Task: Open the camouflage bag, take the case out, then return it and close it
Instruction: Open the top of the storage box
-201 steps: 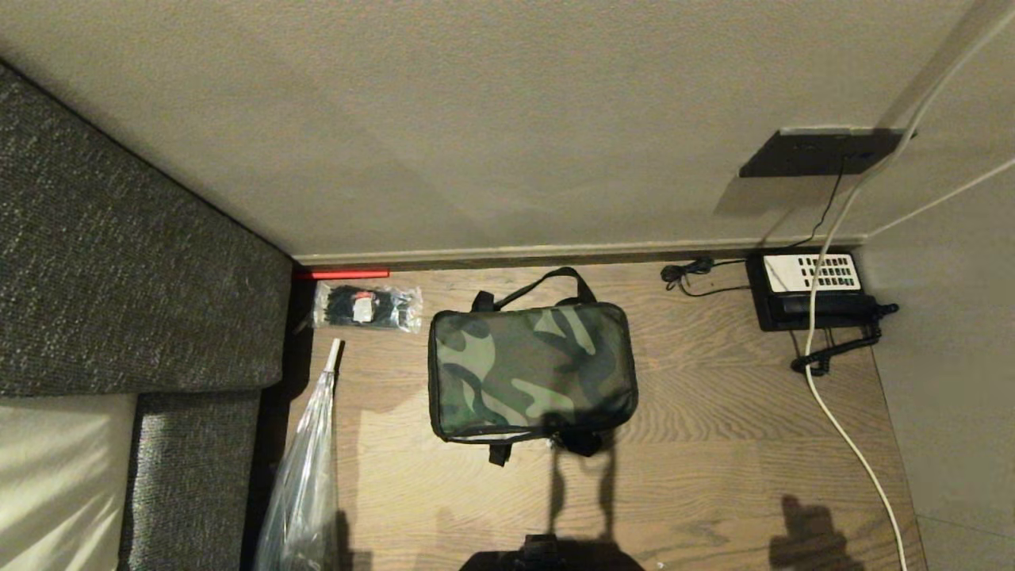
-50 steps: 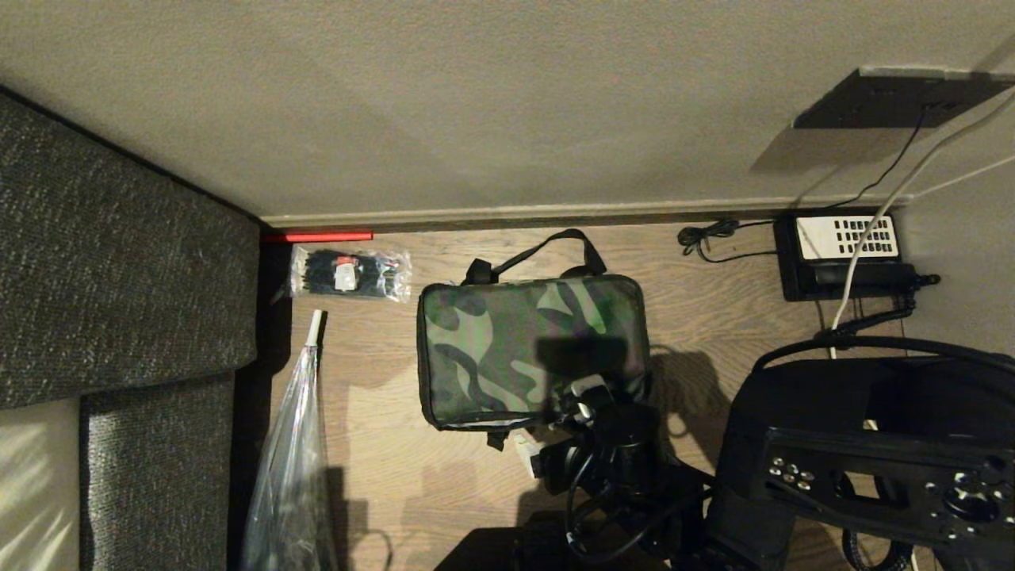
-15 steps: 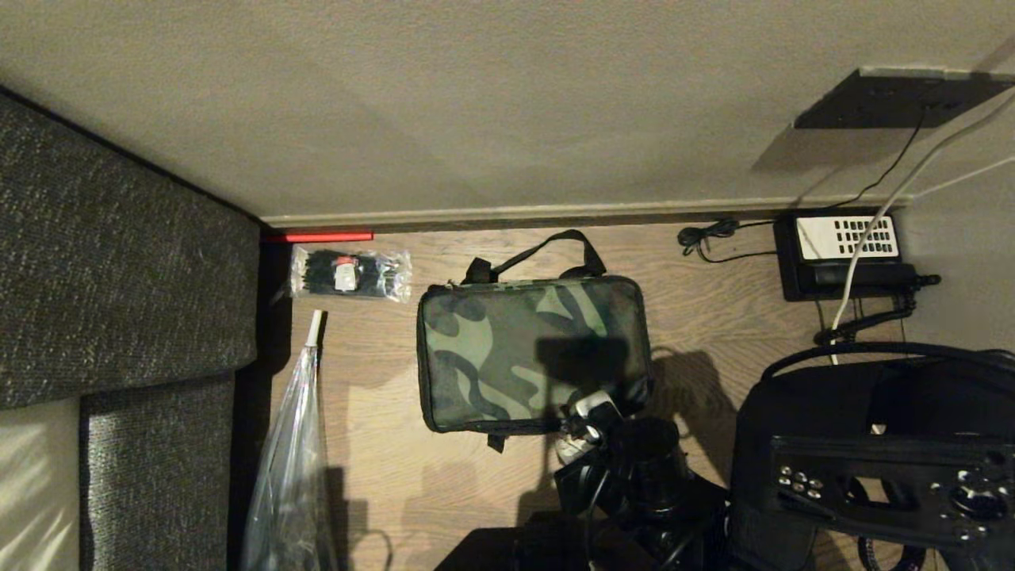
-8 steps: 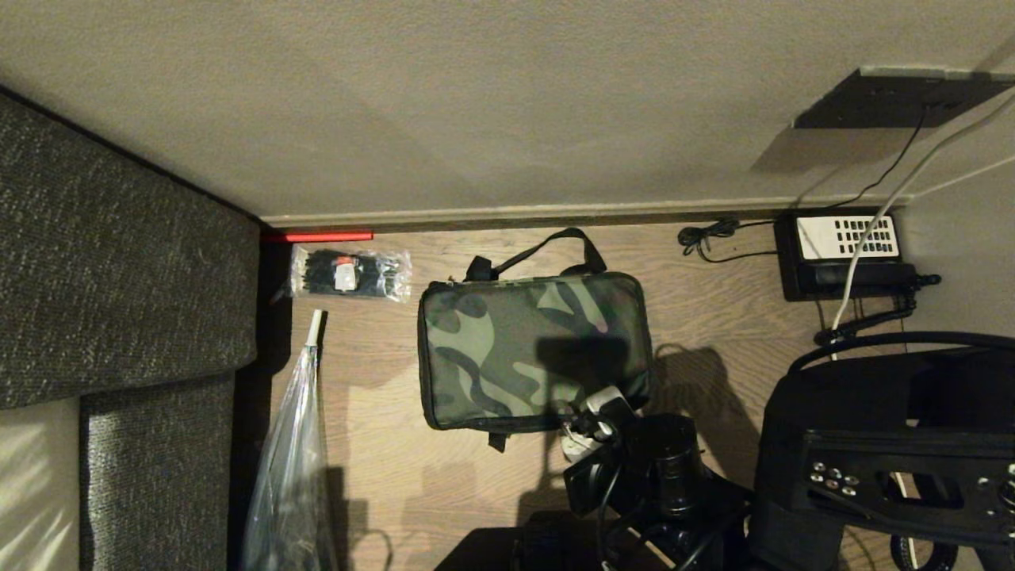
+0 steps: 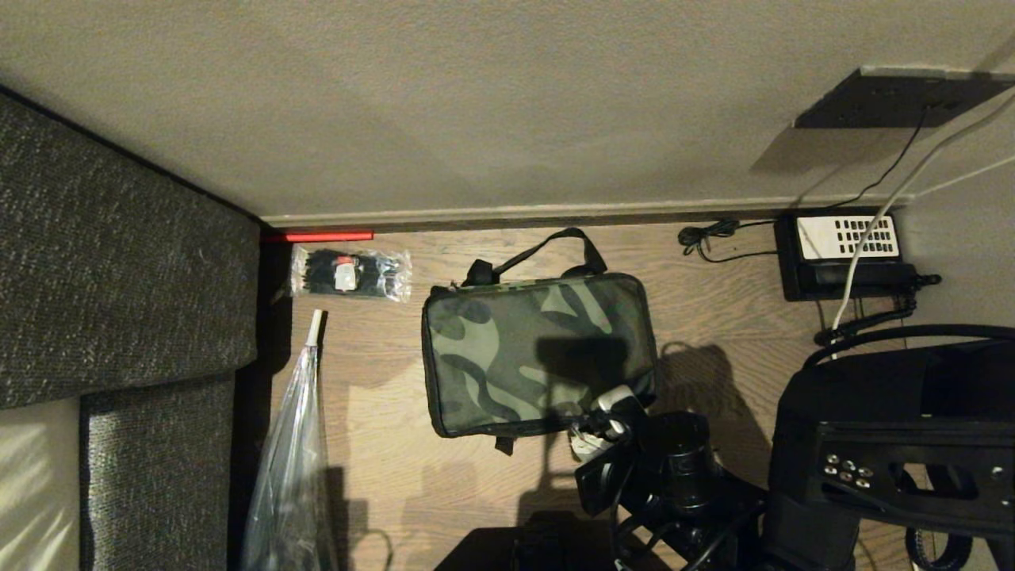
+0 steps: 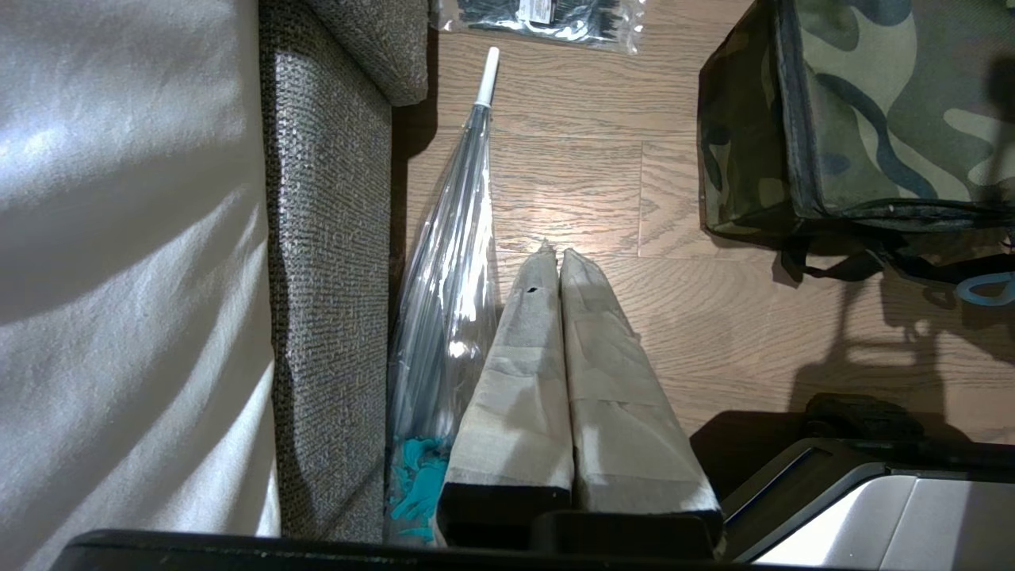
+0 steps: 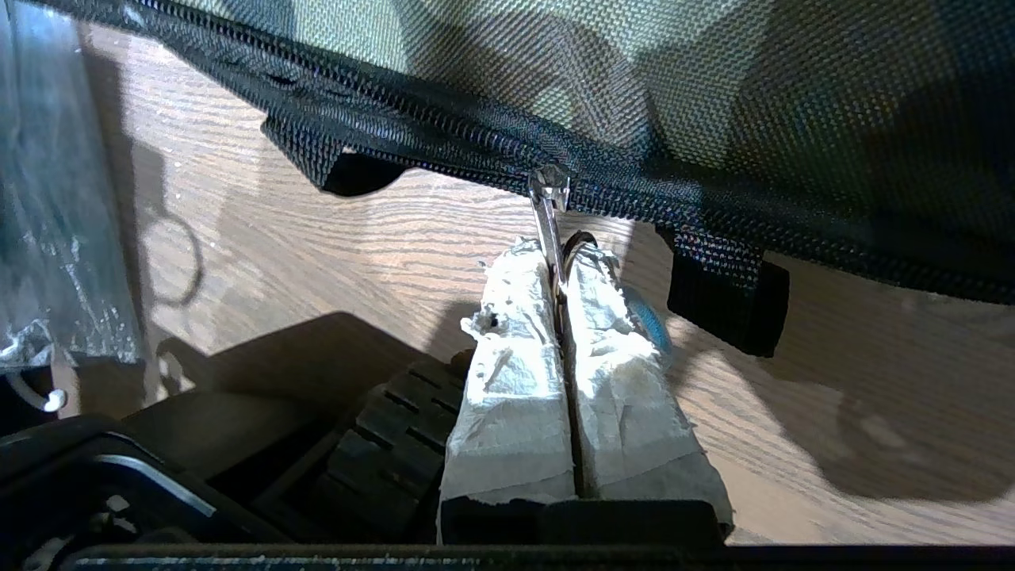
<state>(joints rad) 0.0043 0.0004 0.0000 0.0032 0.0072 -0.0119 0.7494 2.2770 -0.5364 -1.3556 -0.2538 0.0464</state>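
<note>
left claw point(image 6: 553, 252): paper-wrapped fingers pressed together, empty, above wood floor | soft green-and-dark camouflage bag point(image 5: 539, 353): zipped, on floor, just beyond right claw | right claw point(image 7: 564, 258): clamped on bag's metal zipper pull point(image 7: 549, 218)

I see a wood-plank floor point(image 5: 737, 262) running up to the wall's baseboard. The camouflage bag point(image 5: 535, 353) lies flat near the middle of it, its strap handles toward the wall. By the far left corner, against the baseboard, there is a thin red strip point(image 5: 321, 236), and just in front of it a clear packet of black ties point(image 5: 349, 274). Along the floor's left edge, beside the grey upholstered furniture, a folded clear umbrella point(image 5: 293, 468) lies with its white tip pointing toward the packet. In the far right corner a black telephone point(image 5: 840, 254) with a white keypad sits against the wall, its cords point(image 5: 710, 238) coiled on the planks beside it.
</note>
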